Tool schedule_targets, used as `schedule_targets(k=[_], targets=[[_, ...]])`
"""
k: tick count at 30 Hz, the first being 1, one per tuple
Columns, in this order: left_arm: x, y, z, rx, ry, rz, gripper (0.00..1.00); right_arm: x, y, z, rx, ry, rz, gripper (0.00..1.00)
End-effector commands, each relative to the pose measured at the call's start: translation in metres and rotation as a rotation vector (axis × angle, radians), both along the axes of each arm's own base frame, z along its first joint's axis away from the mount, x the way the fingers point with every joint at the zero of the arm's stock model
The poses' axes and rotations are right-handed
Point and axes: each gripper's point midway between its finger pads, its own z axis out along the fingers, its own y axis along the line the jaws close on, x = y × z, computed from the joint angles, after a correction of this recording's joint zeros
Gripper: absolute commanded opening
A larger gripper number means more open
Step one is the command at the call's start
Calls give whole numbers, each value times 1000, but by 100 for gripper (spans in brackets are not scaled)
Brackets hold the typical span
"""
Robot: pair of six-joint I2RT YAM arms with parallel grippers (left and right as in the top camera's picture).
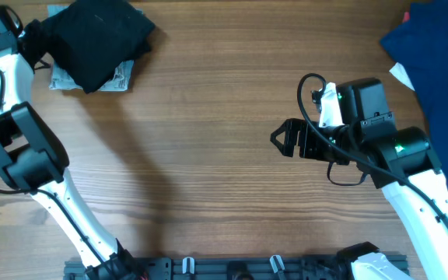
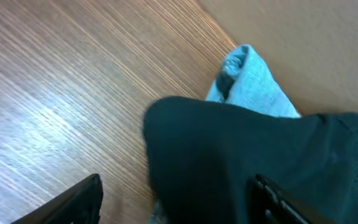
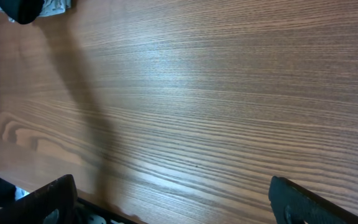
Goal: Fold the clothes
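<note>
A folded black garment (image 1: 96, 35) lies at the table's far left, on top of a light patterned cloth (image 1: 119, 76). My left gripper (image 1: 37, 37) is at the black garment's left edge. In the left wrist view the dark garment (image 2: 260, 143) fills the space between the wide-open fingers (image 2: 176, 202), with a light blue cloth (image 2: 247, 78) beyond it. A dark blue garment (image 1: 438, 54) lies crumpled at the far right. My right gripper (image 1: 282, 140) is open and empty over bare wood (image 3: 173, 199), left of the blue garment.
The wooden table (image 1: 208, 117) spans the view. The black garment's corner shows at the top left of the right wrist view (image 3: 23, 9). A rail with hooks (image 1: 232, 266) runs along the front edge. A white scrap (image 1: 399, 74) shows beside the blue garment.
</note>
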Motion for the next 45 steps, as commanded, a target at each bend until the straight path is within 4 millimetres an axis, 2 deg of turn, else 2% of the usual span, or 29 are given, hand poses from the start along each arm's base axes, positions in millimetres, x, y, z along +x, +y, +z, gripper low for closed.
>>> schedule_targets(k=[1,4,5,7,8,9,11,12,14,18,20,21,22,24,25,27,28,29,30,31,32,33,35,38,40,42,45], targets=[[-12,28,77,107,-89,91,81,-2,2,-2,-5,4,26,100],[-27,32,125,172,-123,145,84,-1,2,-2,-7,-1,32,100],[-32,27,147,188,-141,149,84,-2,2,-2,-9,-1,36,100],[-40,14,176,197,-170,137,84,-4,1,-3,-14,4,44,100],[-41,2,191,201,-188,120,73,-4,1,-4,-16,7,44,100],[-39,-9,195,198,-194,99,57,-4,1,-4,-16,4,46,100],[-30,-32,187,208,-169,42,14,-3,1,-3,-14,-1,46,100],[-22,-44,175,201,-152,19,4,-3,1,-3,-15,1,46,100],[-7,-55,148,202,-118,3,4,-4,1,-3,-15,2,46,100],[14,-44,69,223,-28,38,4,-3,1,-3,-23,-9,64,100],[12,-34,21,237,63,71,4,-2,1,-3,-26,-15,64,100],[9,-29,4,247,99,87,4,-2,1,-3,-26,-15,65,100],[5,-27,-28,243,155,92,4,-2,1,-3,-26,-15,65,100],[2,-28,-58,231,203,85,4,-2,1,-3,-25,-14,64,100],[1,-28,-66,229,216,84,4,-3,1,-3,-26,-12,64,100],[2,-26,-56,242,202,95,4,-4,0,-4,-28,-5,65,100],[1,-20,-36,272,182,124,4,-5,0,-4,-29,-2,65,100],[2,-16,0,306,134,153,4,-5,0,-4,-29,-2,65,99],[3,-17,19,313,103,157,4,-5,0,-4,-29,-2,65,99],[4,-20,48,322,56,159,4,-5,0,-4,-28,-3,65,100],[4,-26,74,330,15,157,6,-5,0,-4,-29,-3,65,100],[3,-43,108,324,-37,127,5,-5,0,-4,-28,-3,65,100],[9,-69,126,298,-83,66,4,-5,0,-4,-28,-2,64,100],[19,-100,117,264,-81,-13,6,-5,0,-4,-28,-1,65,100],[27,-116,97,251,-63,-41,6,-5,0,-4,-28,-1,64,100],[35,-122,65,244,-29,-56,6,-4,0,-4,-28,-4,64,100],[39,-134,-1,178,57,-121,14,-3,0,-4,-27,-11,65,100]])
